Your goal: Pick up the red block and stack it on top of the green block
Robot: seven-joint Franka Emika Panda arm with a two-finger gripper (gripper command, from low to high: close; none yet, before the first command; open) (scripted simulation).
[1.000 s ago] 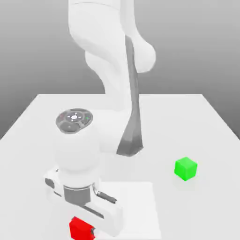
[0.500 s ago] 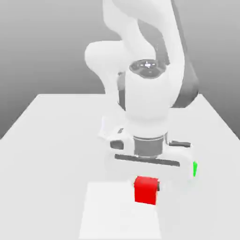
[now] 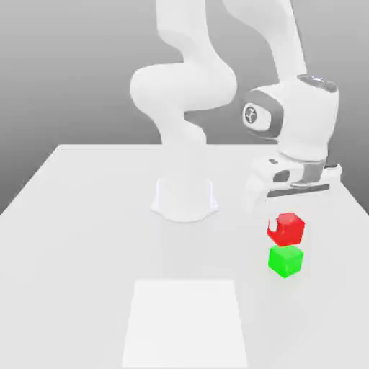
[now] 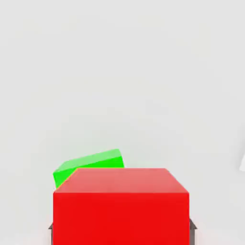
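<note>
The red block (image 3: 287, 228) hangs in the air, held by my gripper (image 3: 283, 228), which is shut on it, at the exterior view's right. Directly beneath it on the white table stands the green block (image 3: 286, 261), with a thin gap between the two cubes. In the hand view the red block (image 4: 120, 206) is close up between the dark fingertips (image 4: 193, 225), and a strip of the green block (image 4: 86, 166) peeks out behind it, slightly offset and turned.
The arm's round white base (image 3: 184, 197) stands at the table's middle. A pale square patch (image 3: 185, 322) lies on the tabletop near the front edge. The white table (image 3: 79, 238) has open surface on the exterior view's left.
The arm has swung from the front of the table to the exterior view's right, carrying the red block up and over the green block.
</note>
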